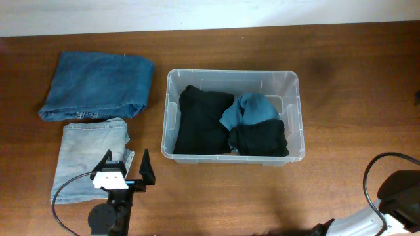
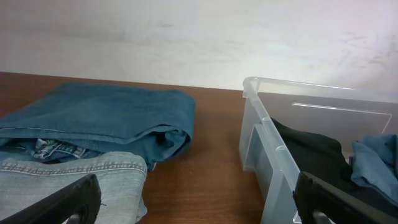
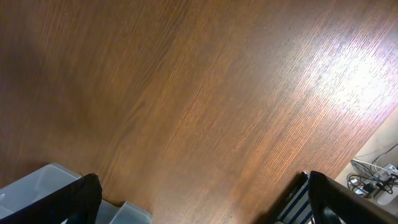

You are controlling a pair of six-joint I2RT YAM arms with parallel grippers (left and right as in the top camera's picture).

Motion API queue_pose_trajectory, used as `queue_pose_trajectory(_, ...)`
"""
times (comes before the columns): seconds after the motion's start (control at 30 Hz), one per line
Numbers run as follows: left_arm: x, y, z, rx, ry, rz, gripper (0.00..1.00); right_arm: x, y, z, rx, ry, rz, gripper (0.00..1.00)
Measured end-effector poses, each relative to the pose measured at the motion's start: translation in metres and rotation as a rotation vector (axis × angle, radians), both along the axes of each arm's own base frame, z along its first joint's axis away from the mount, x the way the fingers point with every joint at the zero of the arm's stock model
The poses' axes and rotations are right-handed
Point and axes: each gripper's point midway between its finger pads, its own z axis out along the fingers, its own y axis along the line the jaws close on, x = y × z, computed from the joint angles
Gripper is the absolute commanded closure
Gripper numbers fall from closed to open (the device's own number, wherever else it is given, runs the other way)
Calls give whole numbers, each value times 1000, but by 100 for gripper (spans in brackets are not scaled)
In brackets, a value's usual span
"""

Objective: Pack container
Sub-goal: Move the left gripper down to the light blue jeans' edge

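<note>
Brown wood-grain table point(image 1: 262, 196) filled the overhead view, and a pale wall point(image 2: 186, 37) stood behind it in the left wrist view. Near the middle lay the container point(image 1: 169, 124), a large clear rectangular tub with rounded corners and a rolled rim. Inside it, a large black garment point(image 1: 203, 121) filled the left half, a smaller black garment point(image 1: 259, 139) lay at the front right, and a teal garment point(image 1: 252, 108) sat behind that. Left of the tub lay 2 folded pairs: dark blue jeans point(image 1: 98, 85) at the back and light blue jeans point(image 1: 88, 157) in front.

Only the overhead view showed all 3 garments whole. The left wrist view gave the tub's near corner and side wall from low down. The right wrist view showed mostly bare wood, 1 tub corner at lower left, and cables point(image 3: 373, 177) past the table edge.

The left gripper point(image 1: 126, 154) hung spread wide and empty at the light blue jeans' front right corner, with the tub near, ahead and to its right. The right gripper point(image 3: 205, 205) was also spread wide and empty above bare wood, with the tub corner beside 1 finger.
</note>
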Motion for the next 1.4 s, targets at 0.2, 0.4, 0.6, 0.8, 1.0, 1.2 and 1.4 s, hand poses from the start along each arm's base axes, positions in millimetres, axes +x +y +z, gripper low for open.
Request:
queue_pose_trajectory(0.2, 0, 0, 1, 1, -4, 0, 0, 0, 0, 0, 2, -2, 1, 2)
queue_pose_trajectory(0.4, -7, 1, 33, 52, -31, -2, 1, 0, 0, 0, 2, -2, 1, 2)
queue_pose_trajectory(0.6, -27, 26, 107, 113, -71, 128, 1, 0, 0, 0, 2, -2, 1, 2)
queue_pose_trajectory(0.8, -25, 64, 146, 186, 172, 298, 1, 1, 1, -1, 8, -5, 3, 1)
queue_pose_trajectory(1.0, 8, 77, 169, 193, 407, 298, 1, 1, 2, -1, 10, -4, 3, 1)
queue_pose_trajectory(1.2, 19, 93, 157, 176, 544, 340, 1, 1, 2, -1, 10, -4, 3, 2)
queue_pose_trajectory(1.4, 37, 151, 98, -43, 755, 406, 1, 1, 2, -1, 10, -4, 3, 1)
